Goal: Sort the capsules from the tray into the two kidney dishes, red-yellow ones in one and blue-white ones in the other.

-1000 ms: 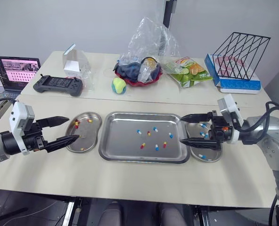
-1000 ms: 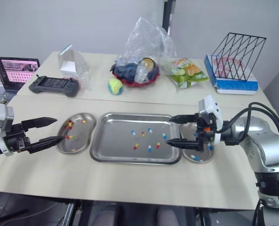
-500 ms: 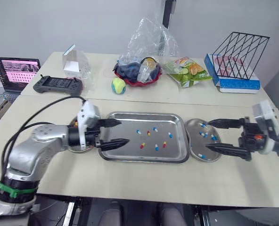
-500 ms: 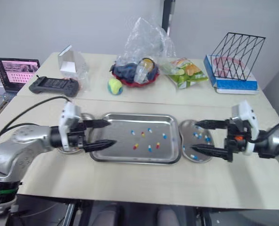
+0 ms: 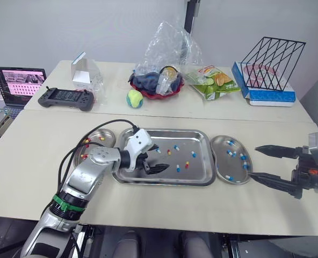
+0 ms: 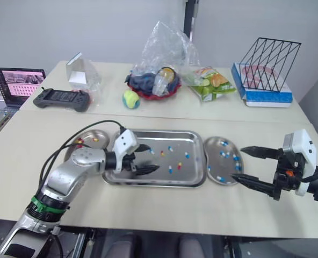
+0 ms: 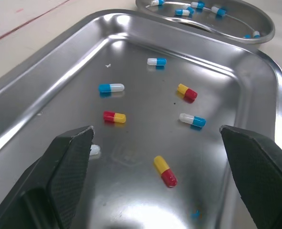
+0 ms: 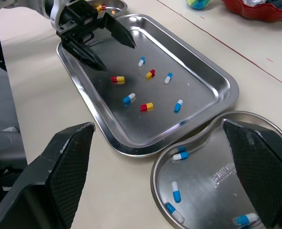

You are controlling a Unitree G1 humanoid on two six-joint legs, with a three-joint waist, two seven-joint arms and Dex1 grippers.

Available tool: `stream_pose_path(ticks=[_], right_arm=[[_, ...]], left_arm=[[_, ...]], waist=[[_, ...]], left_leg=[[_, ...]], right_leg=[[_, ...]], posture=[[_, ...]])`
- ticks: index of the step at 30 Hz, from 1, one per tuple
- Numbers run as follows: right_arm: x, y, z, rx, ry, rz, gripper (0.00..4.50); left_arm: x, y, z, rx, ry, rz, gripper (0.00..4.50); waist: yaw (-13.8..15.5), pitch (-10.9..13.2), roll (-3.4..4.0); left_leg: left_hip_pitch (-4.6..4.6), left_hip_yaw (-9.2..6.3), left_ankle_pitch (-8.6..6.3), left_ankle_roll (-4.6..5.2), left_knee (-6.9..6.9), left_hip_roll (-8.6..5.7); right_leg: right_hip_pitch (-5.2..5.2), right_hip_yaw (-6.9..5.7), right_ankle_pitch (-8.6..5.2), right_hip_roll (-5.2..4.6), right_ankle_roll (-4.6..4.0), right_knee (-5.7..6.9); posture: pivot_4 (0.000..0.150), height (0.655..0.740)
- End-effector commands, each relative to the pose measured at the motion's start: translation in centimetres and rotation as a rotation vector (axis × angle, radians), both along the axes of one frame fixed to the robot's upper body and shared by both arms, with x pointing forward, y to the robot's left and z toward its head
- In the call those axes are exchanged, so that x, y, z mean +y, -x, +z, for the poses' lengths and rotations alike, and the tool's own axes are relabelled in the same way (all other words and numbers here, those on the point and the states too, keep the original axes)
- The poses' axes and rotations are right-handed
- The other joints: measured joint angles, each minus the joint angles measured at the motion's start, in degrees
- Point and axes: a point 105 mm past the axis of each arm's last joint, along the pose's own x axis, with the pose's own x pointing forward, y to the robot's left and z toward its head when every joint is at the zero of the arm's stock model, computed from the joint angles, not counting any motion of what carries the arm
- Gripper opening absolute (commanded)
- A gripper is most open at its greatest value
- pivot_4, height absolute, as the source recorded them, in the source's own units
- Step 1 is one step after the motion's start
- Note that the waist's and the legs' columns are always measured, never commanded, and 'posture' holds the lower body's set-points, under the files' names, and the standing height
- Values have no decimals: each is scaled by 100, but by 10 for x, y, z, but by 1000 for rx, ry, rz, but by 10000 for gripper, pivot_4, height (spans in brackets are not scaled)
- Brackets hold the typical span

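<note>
Beige tabletop (image 5: 35, 161) lies bare at six o'clock of the tray (image 5: 164, 183). The left gripper (image 5: 158, 160), spread wide and empty, hovers over the tray's nine-o'clock half, with loose capsules (image 7: 115, 117) just ahead. The right gripper (image 5: 254, 161), also spread, hangs at three o'clock, just outside the rim of the blue-white dish (image 5: 231, 181).

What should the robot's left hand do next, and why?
Probably lower the open left gripper and close on the red-yellow capsule. It lies between the black fingers in the rectangular steel tray, closer than the others.
</note>
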Motion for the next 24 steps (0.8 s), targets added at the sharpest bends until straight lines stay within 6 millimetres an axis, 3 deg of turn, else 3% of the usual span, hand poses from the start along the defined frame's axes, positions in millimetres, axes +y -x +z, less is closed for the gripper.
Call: stream_pose_path(ticks=[1,3,6,17,24], right_arm=[[1,2,9,-41,6,-8,45000],[0,2,9,-40,11,-16,45000],[-2,-1,8,-35,23,-26,45000],[-5,-8,11,-27,45,-31,45000],[-6,-10,11,-28,46,-29,45000]], left_arm=[[-3,1,0,-49,-53,8,44660],[-2,2,-6,-55,-88,8,44660],[0,-2,-16,-34,-104,65,36679],[-7,-3,-29,-39,-168,77,204],[-2,-12,-10,-59,-74,119,204]], waist=[[3,0,0],[2,0,0],[2,0,0],[16,-1,1],[13,0,0]], left_leg=[[0,0,0,0,0,0],[1,0,0,0,0,0],[1,0,0,0,0,0],[8,0,0,0,0,-1],[9,0,0,0,0,-1]], right_leg=[[0,0,0,0,0,0],[0,0,0,0,0,0],[0,1,0,0,0,0],[7,1,0,0,1,1],[10,1,0,0,1,0]], posture=[[1500,7174],[1500,7174],[1500,7174],[1500,7174],[1500,7174]])
